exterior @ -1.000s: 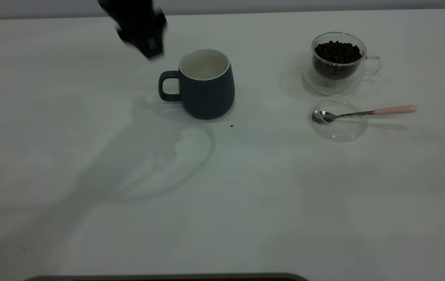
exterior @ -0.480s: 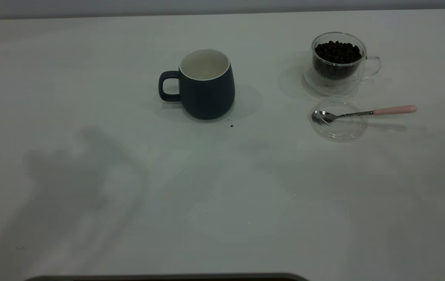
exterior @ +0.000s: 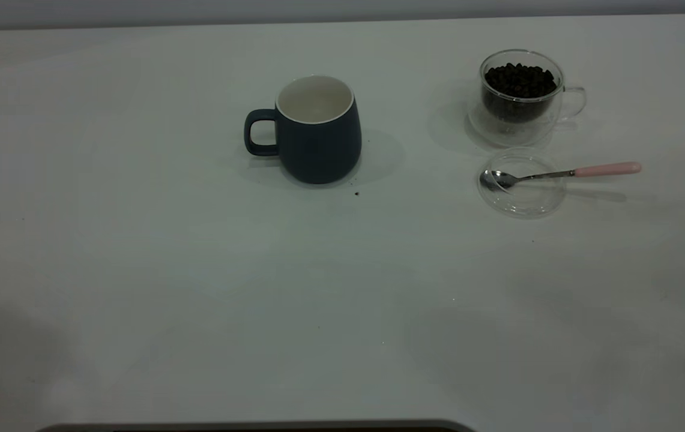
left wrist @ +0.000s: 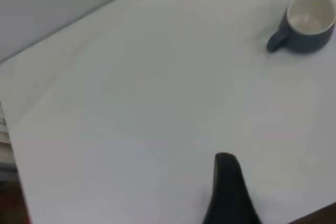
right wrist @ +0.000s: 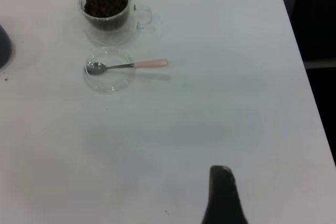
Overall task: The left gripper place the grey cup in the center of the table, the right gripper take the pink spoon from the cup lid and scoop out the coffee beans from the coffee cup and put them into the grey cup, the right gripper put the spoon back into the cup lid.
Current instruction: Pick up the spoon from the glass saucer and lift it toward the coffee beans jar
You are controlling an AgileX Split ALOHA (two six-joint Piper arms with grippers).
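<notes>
- Mug (exterior: 317,133) stands mid-desk (exterior: 138,252), empty.
- Spoon (exterior: 558,174) rests bowl-in-lid (exterior: 522,195), near the bean cup (exterior: 519,96).
- Next: right arm (right wrist: 223,198) pinches the pink handle (overhanging, easiest).
- Jaws: can't tell.

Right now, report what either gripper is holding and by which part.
Nothing is held. The grey cup stands free on the table, and the pink spoon lies in the cup lid, untouched.

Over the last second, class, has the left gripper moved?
Yes. It hovered beyond the grey cup, near its handle side; now it has left the exterior view, while the cup stays put.
</notes>
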